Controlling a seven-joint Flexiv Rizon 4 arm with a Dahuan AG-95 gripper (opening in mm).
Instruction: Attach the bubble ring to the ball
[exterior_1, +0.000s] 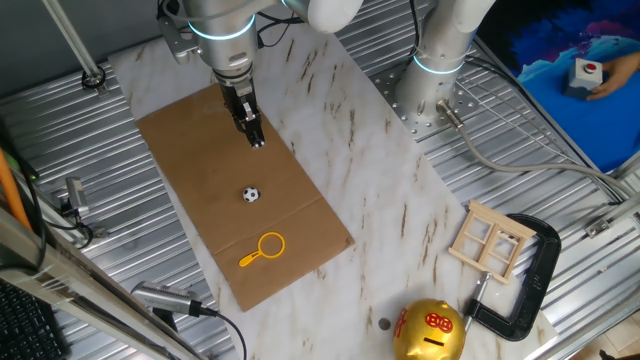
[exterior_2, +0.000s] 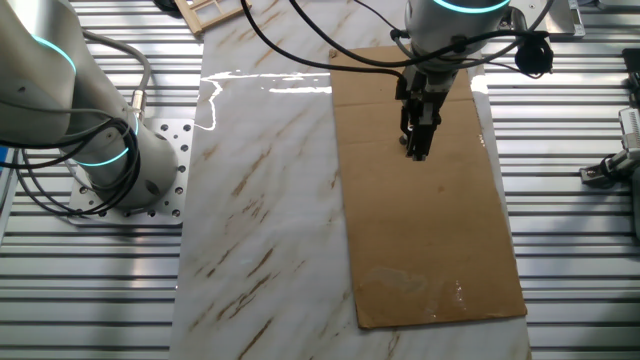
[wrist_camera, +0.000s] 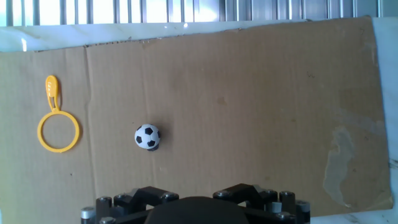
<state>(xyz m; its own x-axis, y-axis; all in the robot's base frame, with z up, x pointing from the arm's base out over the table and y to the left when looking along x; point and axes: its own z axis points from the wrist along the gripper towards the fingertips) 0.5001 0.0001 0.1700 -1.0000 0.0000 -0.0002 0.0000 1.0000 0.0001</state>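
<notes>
Hand view: bubble ring (wrist_camera: 59, 127) lies flat on the cardboard sheet (wrist_camera: 249, 112), at the left of the frame, handle pointing toward the far edge; ball (wrist_camera: 147, 137) sits just right of it, near but apart, nothing touching either. In one fixed view the ring (exterior_1: 264, 247) is nearer the near end of the sheet, ball (exterior_1: 250, 194) between it and the gripper (exterior_1: 256, 138). Risks, as I judge them: the ring is thin and flat on the cardboard, so fingers could skate over the hoop or pinch the sheet instead; grabbing the hoop rather than the handle would block the opening the ball has to seat in. The ball is round and loose, so any nudge while lowering the hoop will send it rolling across the sheet, maybe off onto the marble table (exterior_1: 400, 200). The sheet looks unfixed, so it could shift under a push. The gripper hangs above the sheet, well short of both items, holding nothing and touching nothing. Fingers look close together in both fixed views, but the hand view shows the finger linkages spread wide apart. The other fixed view shows neither ring nor ball.
</notes>
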